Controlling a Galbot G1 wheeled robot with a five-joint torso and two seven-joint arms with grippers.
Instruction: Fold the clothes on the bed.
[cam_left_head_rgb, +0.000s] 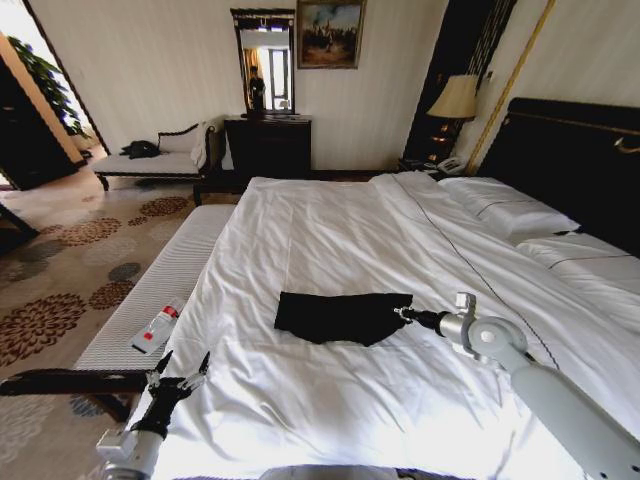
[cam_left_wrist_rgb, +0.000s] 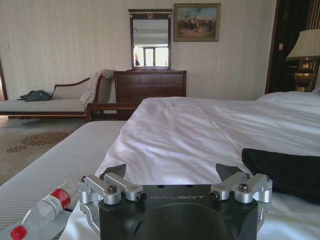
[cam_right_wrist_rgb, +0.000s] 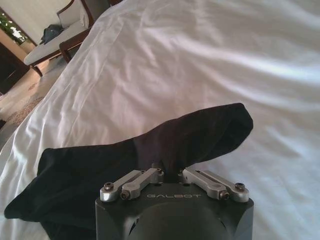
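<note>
Your right gripper (cam_left_head_rgb: 402, 313) is pinched shut on the right-hand edge of the black cotton T-shirt (cam_left_head_rgb: 340, 317), which lies as a narrow dark band on the white duvet (cam_left_head_rgb: 330, 240) of the large double bed (cam_left_head_rgb: 560, 140), in the near half of the mattress and well short of the white pillows (cam_left_head_rgb: 510, 215). From the right wrist camera, the fingers (cam_right_wrist_rgb: 142, 177) close onto a fold of black cloth (cam_right_wrist_rgb: 150, 155) that rises in a ridge ahead of them, lifted off the bedding while the rest of the garment stays flat. No lettering can be made out on the cloth.

Your left gripper (cam_left_head_rgb: 178, 378) hangs spread wide and empty over the near left corner of the bed, beside the narrow white upholstered bench (cam_left_head_rgb: 150, 290), where a clear plastic bottle with a red label (cam_left_head_rgb: 158, 327) lies. Its wrist camera looks across the duvet, with the shirt's dark edge (cam_left_wrist_rgb: 285, 172) off to one side and apart from the open fingers (cam_left_wrist_rgb: 117, 187).

By the look of it, a fold is in hand: the shirt is already doubled into a strip and its right end is gripped for carrying across. The next move would seem to call for lifting that end just clear of the duvet and drawing it leftward over the strip, keeping the layers square before letting go. The loose cotton may drag or bunch if pulled too low.
</note>
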